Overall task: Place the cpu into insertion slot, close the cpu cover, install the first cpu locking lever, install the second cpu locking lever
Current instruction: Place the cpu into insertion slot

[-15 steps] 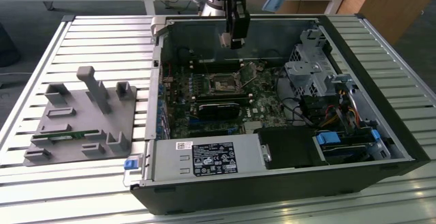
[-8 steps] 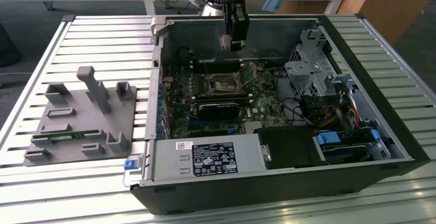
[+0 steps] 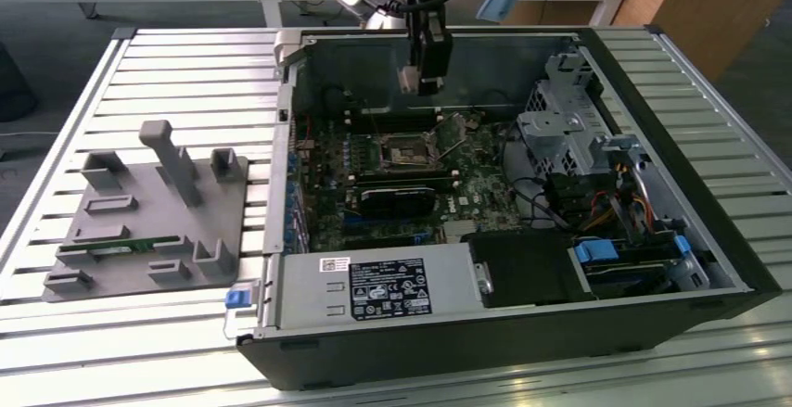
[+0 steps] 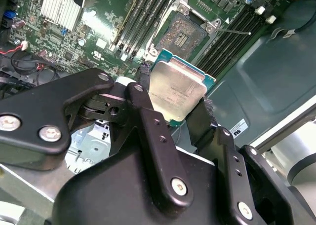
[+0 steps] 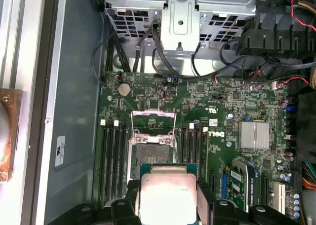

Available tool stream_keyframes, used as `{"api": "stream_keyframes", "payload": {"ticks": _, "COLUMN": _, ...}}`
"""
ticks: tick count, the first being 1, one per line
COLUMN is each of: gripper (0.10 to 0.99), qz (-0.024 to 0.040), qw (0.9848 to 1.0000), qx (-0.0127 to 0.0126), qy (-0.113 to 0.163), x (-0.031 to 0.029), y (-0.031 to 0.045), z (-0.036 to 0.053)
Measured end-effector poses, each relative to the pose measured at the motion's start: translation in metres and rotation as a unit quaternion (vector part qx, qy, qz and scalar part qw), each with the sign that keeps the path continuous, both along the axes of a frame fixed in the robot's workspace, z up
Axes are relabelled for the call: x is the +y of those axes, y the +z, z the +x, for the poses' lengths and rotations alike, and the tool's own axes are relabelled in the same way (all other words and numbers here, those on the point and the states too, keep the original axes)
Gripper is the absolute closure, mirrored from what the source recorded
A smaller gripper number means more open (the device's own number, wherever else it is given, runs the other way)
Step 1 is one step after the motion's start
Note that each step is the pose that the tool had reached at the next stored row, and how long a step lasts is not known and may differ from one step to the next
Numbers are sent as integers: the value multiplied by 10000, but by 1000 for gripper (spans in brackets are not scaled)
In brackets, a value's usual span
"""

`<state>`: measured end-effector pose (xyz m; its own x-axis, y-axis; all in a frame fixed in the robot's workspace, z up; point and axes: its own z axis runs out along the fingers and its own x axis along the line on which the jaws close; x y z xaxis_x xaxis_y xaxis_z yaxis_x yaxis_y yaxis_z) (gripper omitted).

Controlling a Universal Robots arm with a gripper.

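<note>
Silver-topped cpu (image 4: 177,89) was pinched by two opposite edges in the end effector (image 4: 175,94). Its black fingers (image 4: 148,109) were closed only to chip width, metal top facing the wrist, probably to keep the underside clear for seating. Chip hung above the board, not yet seated. Insertion slot (image 5: 150,155) lay bare below and slightly ahead of the end effector. Cpu cover (image 5: 154,113) stood flipped up beyond it, leaving the opening free.

The cpu (image 4: 177,89) is dull silvery metal, the hand (image 4: 174,100) matt black, the motherboard (image 5: 222,101) glossy green.
</note>
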<state>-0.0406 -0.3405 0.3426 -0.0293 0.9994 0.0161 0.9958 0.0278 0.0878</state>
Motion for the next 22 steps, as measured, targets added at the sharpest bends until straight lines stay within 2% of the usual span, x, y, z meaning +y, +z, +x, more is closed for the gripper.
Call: {"api": "stream_keyframes", "payload": {"ticks": 22, "gripper": 545, "qz": 0, "qw": 10000, "qx": 0, "qy": 0, "x": 0, "y": -97, "z": 0}}
